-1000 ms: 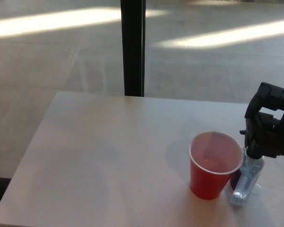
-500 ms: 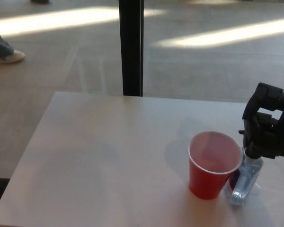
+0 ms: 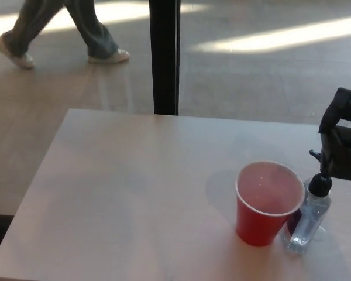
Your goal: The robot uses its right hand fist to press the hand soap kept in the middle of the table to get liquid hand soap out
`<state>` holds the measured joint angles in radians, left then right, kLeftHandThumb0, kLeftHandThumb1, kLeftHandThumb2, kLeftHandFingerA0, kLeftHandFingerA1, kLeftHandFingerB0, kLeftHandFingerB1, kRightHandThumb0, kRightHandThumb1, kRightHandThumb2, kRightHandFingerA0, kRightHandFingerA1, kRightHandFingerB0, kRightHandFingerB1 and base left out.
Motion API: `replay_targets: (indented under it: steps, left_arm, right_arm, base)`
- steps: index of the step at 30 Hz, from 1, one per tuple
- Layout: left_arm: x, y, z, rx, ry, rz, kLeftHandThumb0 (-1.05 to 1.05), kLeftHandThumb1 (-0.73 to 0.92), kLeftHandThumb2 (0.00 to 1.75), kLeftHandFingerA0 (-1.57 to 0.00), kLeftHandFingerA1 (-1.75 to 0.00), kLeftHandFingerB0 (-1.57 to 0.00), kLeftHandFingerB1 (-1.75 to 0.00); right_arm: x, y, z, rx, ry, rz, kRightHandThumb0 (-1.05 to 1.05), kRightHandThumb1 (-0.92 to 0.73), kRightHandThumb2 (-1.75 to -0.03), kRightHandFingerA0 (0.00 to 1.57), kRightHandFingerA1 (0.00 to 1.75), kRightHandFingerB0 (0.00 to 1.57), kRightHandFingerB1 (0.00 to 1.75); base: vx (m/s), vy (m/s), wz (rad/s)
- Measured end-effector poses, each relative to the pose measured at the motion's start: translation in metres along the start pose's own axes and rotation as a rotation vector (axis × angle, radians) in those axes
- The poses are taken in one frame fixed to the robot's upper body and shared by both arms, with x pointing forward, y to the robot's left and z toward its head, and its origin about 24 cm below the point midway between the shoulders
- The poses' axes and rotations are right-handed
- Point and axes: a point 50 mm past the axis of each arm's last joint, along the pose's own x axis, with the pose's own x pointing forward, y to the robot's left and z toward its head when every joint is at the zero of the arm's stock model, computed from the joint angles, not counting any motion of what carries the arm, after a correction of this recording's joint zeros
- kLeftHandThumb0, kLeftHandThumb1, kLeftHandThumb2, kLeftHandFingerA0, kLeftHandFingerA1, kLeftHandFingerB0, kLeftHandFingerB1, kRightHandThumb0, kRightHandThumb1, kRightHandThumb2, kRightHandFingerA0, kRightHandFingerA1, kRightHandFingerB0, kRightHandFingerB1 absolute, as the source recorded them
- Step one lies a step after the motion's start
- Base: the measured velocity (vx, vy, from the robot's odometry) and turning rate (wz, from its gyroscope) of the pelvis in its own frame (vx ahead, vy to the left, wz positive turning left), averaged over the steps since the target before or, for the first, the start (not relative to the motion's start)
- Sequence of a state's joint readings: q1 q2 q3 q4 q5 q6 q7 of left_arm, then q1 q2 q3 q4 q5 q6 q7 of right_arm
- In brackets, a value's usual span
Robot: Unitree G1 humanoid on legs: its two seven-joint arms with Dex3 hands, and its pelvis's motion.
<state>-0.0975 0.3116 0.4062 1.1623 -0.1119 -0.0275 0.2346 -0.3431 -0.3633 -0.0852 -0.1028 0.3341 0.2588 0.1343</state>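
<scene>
While the right hand (image 3: 343,143) sits at the right edge of the picture, its black fingers are curled in on themselves in a fist and hold nothing. It is cut off by the frame, so only part of it shows. Its lower edge lies just above and a little to the right of the black pump cap of the soap bottle (image 3: 307,219); whether the two touch cannot be told from this angle.

That soap bottle is small and clear, standing upright on the near right part of the table (image 3: 123,187), with the pump head partly in sight at its top. Just to its left, touching or nearly so, stands a red cup (image 3: 264,205), upright with its mouth open upward and a pale rim around it. The cup hides the lower left side of the bottle.

Most of the table is a light, bare surface that spreads to the left and toward the far edge. Beyond that far edge a dark post (image 3: 164,55) rises straight up, and behind it lies a floor (image 3: 263,76) crossed by bright bands of light. At the far left, on that floor, a person's legs (image 3: 70,26) in grey trousers and light shoes are caught mid-stride.

No left hand shows anywhere.
</scene>
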Motion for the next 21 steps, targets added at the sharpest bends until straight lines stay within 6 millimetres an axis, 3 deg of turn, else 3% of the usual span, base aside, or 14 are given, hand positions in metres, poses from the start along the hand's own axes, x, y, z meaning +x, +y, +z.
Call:
replay_targets:
  steps: [2, 4, 5, 7, 10, 11, 12, 13, 16, 17, 18, 19, 20, 21]
  left_arm:
    - [0.0, 0.0, -0.001, 0.001, 0.002, 0.0, -0.42, 0.8, 1.31, -0.5, -1.26, -0.21, -1.01]
    - [0.0, 0.0, -0.001, 0.001, 0.002, 0.0, -0.42, 0.78, 1.35, -0.51, -1.32, -0.27, -1.12]
    - [0.0, 0.0, -0.001, 0.001, 0.003, 0.001, -0.4, 0.8, 1.33, -0.49, -1.28, -0.21, -1.02]
    - [0.0, 0.001, -0.001, 0.001, 0.003, 0.001, -0.42, 0.8, 1.32, -0.5, -1.23, -0.27, -1.03]
    - [0.0, 0.001, -0.002, 0.002, 0.006, 0.002, -0.42, 0.82, 1.3, -0.51, -1.26, -0.25, -1.01]
    - [0.0, 0.001, -0.003, 0.003, 0.008, 0.003, -0.41, 0.81, 1.29, -0.5, -1.18, -0.24, -0.98]
    - [0.0, 0.001, -0.003, 0.003, 0.01, 0.003, -0.41, 0.81, 1.29, -0.5, -1.18, -0.24, -0.98]
    - [0.0, 0.002, -0.004, 0.004, 0.012, 0.004, -0.42, 0.81, 1.3, -0.52, -1.26, -0.23, -1.01]
    - [0.0, 0.002, -0.006, 0.006, 0.021, 0.005, -0.42, 0.83, 1.27, -0.5, -1.32, -0.25, -1.05]
    - [0.0, 0.002, -0.007, 0.006, 0.023, 0.005, -0.42, 0.83, 1.28, -0.5, -1.24, -0.27, -1.06]
    - [0.0, 0.002, -0.007, 0.006, 0.023, 0.006, -0.41, 0.82, 1.31, -0.51, -1.23, -0.3, -1.09]
    - [-0.001, 0.003, -0.007, 0.007, 0.025, 0.006, -0.41, 0.82, 1.31, -0.51, -1.23, -0.3, -1.09]
    - [-0.001, 0.003, -0.008, 0.008, 0.026, 0.007, -0.42, 0.83, 1.27, -0.51, -1.22, -0.27, -1.0]
    - [-0.001, 0.003, -0.008, 0.008, 0.026, 0.007, -0.42, 0.82, 1.25, -0.54, -1.2, -0.33, -1.01]
  right_arm:
    - [0.003, -0.005, 0.006, 0.007, -0.005, -0.015, -0.18, -0.55, -1.3, 0.96, 1.75, 0.68, 1.58]
    - [0.006, -0.012, 0.015, 0.016, -0.019, -0.035, -0.18, -0.57, -1.25, 0.93, 1.75, 0.65, 1.51]
    - [0.007, -0.016, 0.02, 0.02, -0.027, -0.044, -0.19, -0.57, -1.26, 0.91, 1.75, 0.6, 1.53]
    - [0.01, -0.026, 0.033, 0.036, -0.054, -0.072, -0.19, -0.58, -1.27, 0.92, 1.75, 0.61, 1.62]
    - [0.011, -0.044, 0.053, 0.058, -0.103, -0.124, -0.21, -0.56, -1.26, 0.91, 1.75, 0.61, 1.58]
    - [0.01, -0.052, 0.062, 0.068, -0.124, -0.146, -0.3, -0.4, -1.29, 1.02, 1.75, 0.81, 1.44]
    - [0.009, -0.059, 0.07, 0.074, -0.142, -0.166, -0.3, -0.4, -1.29, 1.02, 1.75, 0.81, 1.44]
    - [0.007, -0.066, 0.077, 0.078, -0.157, -0.187, -0.37, -0.41, -1.2, 1.34, 1.42, 0.97, 1.16]
    - [-0.001, -0.088, 0.097, 0.102, -0.209, -0.264, -0.34, -0.31, -1.16, 1.4, 1.41, 1.1, 1.16]
    - [-0.006, -0.097, 0.103, 0.108, -0.223, -0.297, -0.33, -0.27, -1.13, 1.36, 1.37, 1.09, 1.14]
    - [-0.01, -0.104, 0.106, 0.11, -0.228, -0.322, -0.4, -0.22, -1.2, 1.23, 1.52, 1.12, 1.21]
    - [-0.015, -0.114, 0.109, 0.116, -0.231, -0.357, -0.4, -0.22, -1.2, 1.23, 1.52, 1.12, 1.21]
    - [-0.021, -0.122, 0.112, 0.121, -0.232, -0.388, -0.49, -0.23, -1.04, 1.39, 1.39, 1.07, 1.01]
    - [-0.027, -0.131, 0.114, 0.125, -0.233, -0.422, -0.64, -0.22, -0.96, 1.4, 1.31, 1.06, 0.88]
  base:
    - [0.0, 0.0, 0.0]
    - [0.0, 0.0, 0.0]
    - [0.0, 0.0, 0.0]
    - [0.0, 0.0, 0.0]
    - [0.0, 0.0, 0.0]
    - [0.0, 0.0, 0.0]
    - [0.0, 0.0, 0.0]
    - [0.0, 0.0, 0.0]
    - [0.0, 0.0, 0.0]
    - [0.0, 0.0, 0.0]
    - [0.0, 0.0, 0.0]
    - [0.0, 0.0, 0.0]
    - [0.0, 0.0, 0.0]
    - [0.0, 0.0, 0.0]
